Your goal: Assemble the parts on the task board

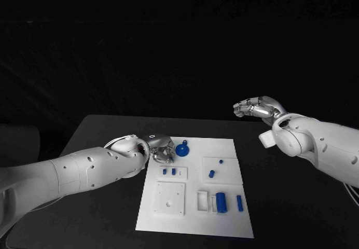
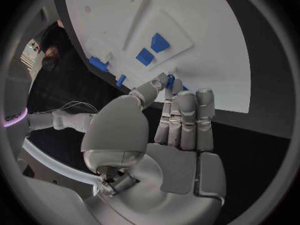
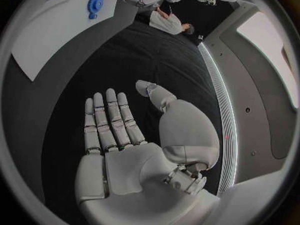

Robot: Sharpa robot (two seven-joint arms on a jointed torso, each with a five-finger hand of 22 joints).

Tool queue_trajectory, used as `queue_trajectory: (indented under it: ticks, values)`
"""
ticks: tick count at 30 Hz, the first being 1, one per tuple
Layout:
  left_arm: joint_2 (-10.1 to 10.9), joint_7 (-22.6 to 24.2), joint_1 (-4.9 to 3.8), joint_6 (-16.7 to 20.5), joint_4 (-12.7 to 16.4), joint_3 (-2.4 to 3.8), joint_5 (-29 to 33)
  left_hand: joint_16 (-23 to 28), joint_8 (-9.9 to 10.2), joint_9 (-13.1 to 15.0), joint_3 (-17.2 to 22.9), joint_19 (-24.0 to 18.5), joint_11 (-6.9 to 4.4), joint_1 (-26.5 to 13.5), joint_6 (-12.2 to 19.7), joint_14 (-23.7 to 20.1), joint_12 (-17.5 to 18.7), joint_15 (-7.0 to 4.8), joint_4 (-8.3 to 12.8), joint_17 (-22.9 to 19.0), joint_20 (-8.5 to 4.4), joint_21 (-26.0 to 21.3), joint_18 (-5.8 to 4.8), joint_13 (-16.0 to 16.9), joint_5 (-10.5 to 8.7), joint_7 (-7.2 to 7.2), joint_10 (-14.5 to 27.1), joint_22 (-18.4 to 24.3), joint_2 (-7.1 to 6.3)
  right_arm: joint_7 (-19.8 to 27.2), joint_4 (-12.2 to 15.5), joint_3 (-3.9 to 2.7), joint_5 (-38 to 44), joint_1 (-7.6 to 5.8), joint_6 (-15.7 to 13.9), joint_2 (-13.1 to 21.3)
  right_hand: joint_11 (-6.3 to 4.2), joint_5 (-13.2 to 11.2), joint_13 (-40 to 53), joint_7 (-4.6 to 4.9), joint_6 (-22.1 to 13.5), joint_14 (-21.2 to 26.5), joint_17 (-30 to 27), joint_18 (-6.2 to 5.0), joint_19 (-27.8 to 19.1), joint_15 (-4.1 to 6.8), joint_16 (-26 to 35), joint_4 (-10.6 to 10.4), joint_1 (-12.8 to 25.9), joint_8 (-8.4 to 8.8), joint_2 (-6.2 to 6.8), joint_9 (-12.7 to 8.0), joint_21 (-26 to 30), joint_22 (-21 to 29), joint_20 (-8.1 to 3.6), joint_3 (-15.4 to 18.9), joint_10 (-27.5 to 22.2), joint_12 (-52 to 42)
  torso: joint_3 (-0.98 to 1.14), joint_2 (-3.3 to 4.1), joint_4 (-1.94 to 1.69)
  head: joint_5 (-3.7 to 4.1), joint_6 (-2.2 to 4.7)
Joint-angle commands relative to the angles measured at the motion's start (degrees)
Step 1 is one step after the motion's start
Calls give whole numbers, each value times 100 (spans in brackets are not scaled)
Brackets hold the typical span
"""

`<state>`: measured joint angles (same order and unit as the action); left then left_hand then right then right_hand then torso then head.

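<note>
The white task board (image 1: 196, 220) lies in the middle of the black table. A blue round part (image 1: 183, 151) with a short stub sits at the board's far left. My left hand (image 1: 159, 148) is right beside it. In the left wrist view the thumb and fingertips (image 2: 177, 87) meet on a separate small blue piece, pinching it. My right hand (image 1: 258, 108) hangs raised beyond the board's far right corner. Its palm (image 3: 119, 160) is flat, the fingers are straight and it holds nothing. The round part (image 3: 95, 5) also lies far off in the right wrist view.
Two small blue blocks (image 1: 169, 170) sit in a white plate near the left hand. Further blue pieces (image 1: 211, 174) and a blue cylinder (image 1: 221, 200) lie on the board's right half. A white square block (image 1: 169, 197) stands at the near left.
</note>
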<state>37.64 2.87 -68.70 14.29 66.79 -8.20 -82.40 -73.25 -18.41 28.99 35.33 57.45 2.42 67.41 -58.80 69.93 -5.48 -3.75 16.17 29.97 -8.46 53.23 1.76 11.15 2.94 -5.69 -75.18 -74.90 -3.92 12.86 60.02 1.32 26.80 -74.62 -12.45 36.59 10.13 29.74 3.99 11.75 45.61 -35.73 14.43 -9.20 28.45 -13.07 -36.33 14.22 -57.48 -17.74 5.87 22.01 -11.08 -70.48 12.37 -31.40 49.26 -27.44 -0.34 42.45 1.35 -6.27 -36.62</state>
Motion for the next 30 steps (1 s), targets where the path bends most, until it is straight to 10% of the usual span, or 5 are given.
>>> queue_trajectory:
  ticks: [1, 30]
  values:
    - [-3, 49, 1, -85, -3, -2, -10, -3, 5, 4, 41, -2, 13, 4, -7, 8, -11, -18, 4, -5, -95, -33, 439, 4, 16, -43, -23, -28, 36, 52, 5, -2, 36, 2, 60, -3, 1, 17, -6, 22, 28, 31, -10, 62, 33, 3, -37, -20, 16, -24, -4, -8, 26, -9, 1, 10, 41, 26, 0, 2, 0, 0, -5]
    - [-80, 85, 15, -72, -55, -86, -15, -5, 18, 1, 40, -1, 17, 8, 4, 0, 6, -14, 3, -5, -94, -33, 435, 1, 15, -49, -18, -31, 31, 55, 0, -2, 36, 2, 65, -6, 0, 19, -5, 21, 31, 30, -20, 60, 40, 3, -44, -22, 17, -26, -9, -10, 41, -21, 1, 12, 45, 26, -1, 1, 1, 20, -3]
